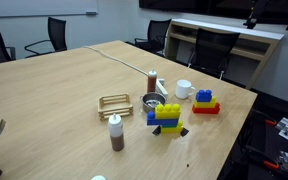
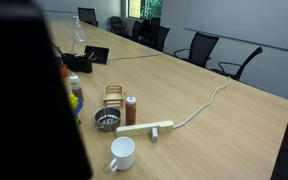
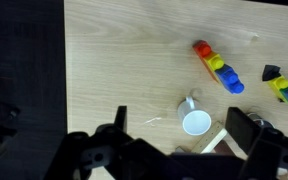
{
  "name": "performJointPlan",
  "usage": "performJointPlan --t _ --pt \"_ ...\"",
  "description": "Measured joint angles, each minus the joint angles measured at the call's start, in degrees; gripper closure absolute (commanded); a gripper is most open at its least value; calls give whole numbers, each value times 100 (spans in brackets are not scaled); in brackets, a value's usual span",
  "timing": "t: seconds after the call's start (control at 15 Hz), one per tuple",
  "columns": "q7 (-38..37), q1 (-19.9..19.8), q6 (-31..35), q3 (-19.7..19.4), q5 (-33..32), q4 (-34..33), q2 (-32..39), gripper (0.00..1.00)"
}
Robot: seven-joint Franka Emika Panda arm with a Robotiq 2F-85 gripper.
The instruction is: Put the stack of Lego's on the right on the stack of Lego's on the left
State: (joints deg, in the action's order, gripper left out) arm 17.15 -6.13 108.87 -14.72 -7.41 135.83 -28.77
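Two Lego stacks stand near the table edge in an exterior view: a blue-and-yellow stack (image 1: 166,117) and a red, yellow and blue stack (image 1: 206,101). In the wrist view the red, yellow and blue stack (image 3: 217,66) lies upper right, and the other stack (image 3: 287,88) is cut by the right edge. My gripper (image 3: 182,128) is open and empty, high above the table. Its fingers frame a white mug far below. It touches neither stack.
A white mug (image 1: 183,89) (image 3: 194,121), a white power strip (image 3: 216,142), a metal strainer (image 1: 151,103), a wooden rack (image 1: 115,102) and a brown bottle (image 1: 115,133) stand near the stacks. The dark arm (image 2: 24,90) hides the left of an exterior view. Office chairs ring the table.
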Motion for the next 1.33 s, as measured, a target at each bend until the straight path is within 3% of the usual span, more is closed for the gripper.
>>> performJointPlan --t 0.27,0.73,1.33 --pt "-43 65 112 147 45 35 85 0" --pt "-118 694 849 758 439 785 564 0" --pt "-114 650 882 732 439 770 550 0"
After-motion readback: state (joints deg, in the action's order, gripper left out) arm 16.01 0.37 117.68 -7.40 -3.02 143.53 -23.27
